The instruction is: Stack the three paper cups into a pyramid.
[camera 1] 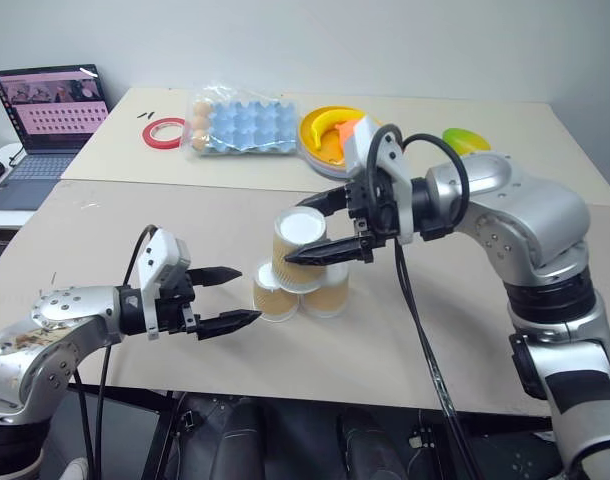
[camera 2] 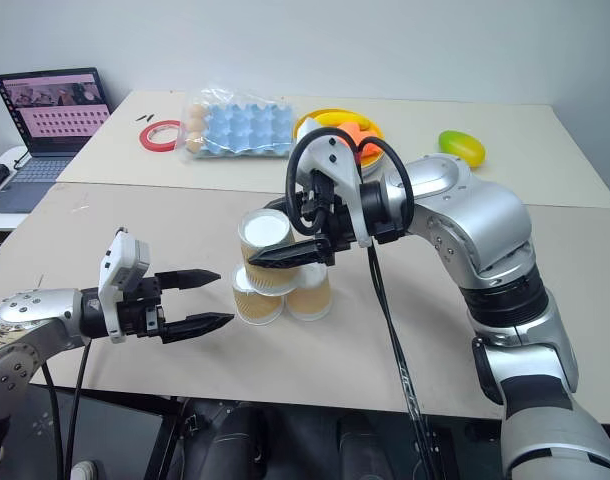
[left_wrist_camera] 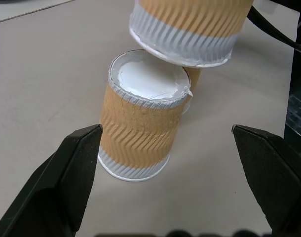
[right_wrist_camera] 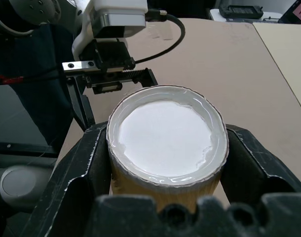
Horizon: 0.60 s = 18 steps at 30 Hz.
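Two paper cups stand upside down side by side on the tan table (camera 1: pixel 135 225), the left one (camera 1: pixel 274 293) and the right one (camera 1: pixel 329 291). The third cup (camera 1: pixel 298 238) is upside down over them, its rim at their bases; whether it rests on them I cannot tell. My right gripper (camera 1: pixel 297 235) is shut on this top cup (right_wrist_camera: pixel 168 133), one finger on each side. My left gripper (camera 1: pixel 247 294) is open just left of the left cup (left_wrist_camera: pixel 140 128), level with it and apart from it, fingers (left_wrist_camera: pixel 74 165) spread wide.
At the back of the table lie a red tape ring (camera 1: pixel 163 132), a blue egg tray (camera 1: pixel 247 128) in a clear bag, a yellow bowl (camera 1: pixel 323 130) and a green-yellow fruit (camera 2: pixel 461 147). A laptop (camera 1: pixel 50 112) stands at the far left. The table's front edge runs just below the left gripper.
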### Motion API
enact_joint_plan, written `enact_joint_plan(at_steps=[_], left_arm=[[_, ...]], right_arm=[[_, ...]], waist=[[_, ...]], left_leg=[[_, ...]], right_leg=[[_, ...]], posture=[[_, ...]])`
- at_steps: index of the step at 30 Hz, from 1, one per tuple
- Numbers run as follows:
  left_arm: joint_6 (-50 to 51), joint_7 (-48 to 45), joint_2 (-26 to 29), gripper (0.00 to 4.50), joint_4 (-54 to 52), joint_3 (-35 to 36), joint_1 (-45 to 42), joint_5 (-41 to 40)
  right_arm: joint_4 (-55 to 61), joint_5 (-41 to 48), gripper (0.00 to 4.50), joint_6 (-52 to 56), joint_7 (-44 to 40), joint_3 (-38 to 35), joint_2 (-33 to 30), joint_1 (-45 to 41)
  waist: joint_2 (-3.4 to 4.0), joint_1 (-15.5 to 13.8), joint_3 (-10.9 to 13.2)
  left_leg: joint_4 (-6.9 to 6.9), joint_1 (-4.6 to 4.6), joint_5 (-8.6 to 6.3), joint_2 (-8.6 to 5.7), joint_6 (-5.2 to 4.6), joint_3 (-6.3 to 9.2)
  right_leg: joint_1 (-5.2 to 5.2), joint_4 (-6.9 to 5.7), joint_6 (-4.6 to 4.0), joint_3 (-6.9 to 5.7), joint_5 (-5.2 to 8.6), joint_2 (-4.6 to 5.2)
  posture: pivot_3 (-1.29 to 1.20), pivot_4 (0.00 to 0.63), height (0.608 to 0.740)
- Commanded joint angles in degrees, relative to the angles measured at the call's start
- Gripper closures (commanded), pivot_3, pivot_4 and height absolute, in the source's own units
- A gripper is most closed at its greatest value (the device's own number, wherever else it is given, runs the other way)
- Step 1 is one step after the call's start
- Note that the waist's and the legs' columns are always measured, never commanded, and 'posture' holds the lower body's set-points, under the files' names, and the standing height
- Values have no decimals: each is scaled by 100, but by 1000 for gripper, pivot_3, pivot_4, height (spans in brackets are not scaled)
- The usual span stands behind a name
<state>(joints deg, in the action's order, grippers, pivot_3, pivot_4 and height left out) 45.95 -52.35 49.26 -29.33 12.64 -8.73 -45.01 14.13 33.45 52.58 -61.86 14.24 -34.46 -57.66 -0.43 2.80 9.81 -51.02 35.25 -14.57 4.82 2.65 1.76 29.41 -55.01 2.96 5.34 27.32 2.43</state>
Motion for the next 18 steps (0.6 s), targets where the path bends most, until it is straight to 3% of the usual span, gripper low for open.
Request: enact_joint_plan(at_steps=[1,7,8,11,18], left_arm=[[-118,5,16,0,-138,91,-45,-69],[-100,9,31,0,-127,96,-77,-82],[-99,7,33,0,-122,95,-83,-81],[-98,2,39,0,-86,78,-122,-71],[-108,-16,34,0,-28,34,-188,-42]], right_arm=[[14,-82,1734,-223,-49,-57,3,-43],[-74,-205,1734,-303,16,1,59,75],[-87,-220,742,-309,36,1,67,92],[-46,-157,89,-331,55,-132,86,57],[76,919,89,19,-263,-1162,-108,-203]], waist=[[0,0,0],[0,-2,0],[-1,-1,0],[-1,-2,0],[-1,-12,6]], left_leg=[[0,0,0,0,0,0],[1,0,0,0,0,0],[1,0,0,0,0,0],[1,0,0,0,0,0],[1,2,0,0,0,0]], right_leg=[[1,0,0,0,0,0],[0,0,0,0,0,0],[0,0,0,0,0,0],[-1,0,0,0,0,0],[0,0,0,-1,0,0]], posture=[[0,150,645],[0,150,645],[0,150,645],[0,150,645],[0,150,645]])
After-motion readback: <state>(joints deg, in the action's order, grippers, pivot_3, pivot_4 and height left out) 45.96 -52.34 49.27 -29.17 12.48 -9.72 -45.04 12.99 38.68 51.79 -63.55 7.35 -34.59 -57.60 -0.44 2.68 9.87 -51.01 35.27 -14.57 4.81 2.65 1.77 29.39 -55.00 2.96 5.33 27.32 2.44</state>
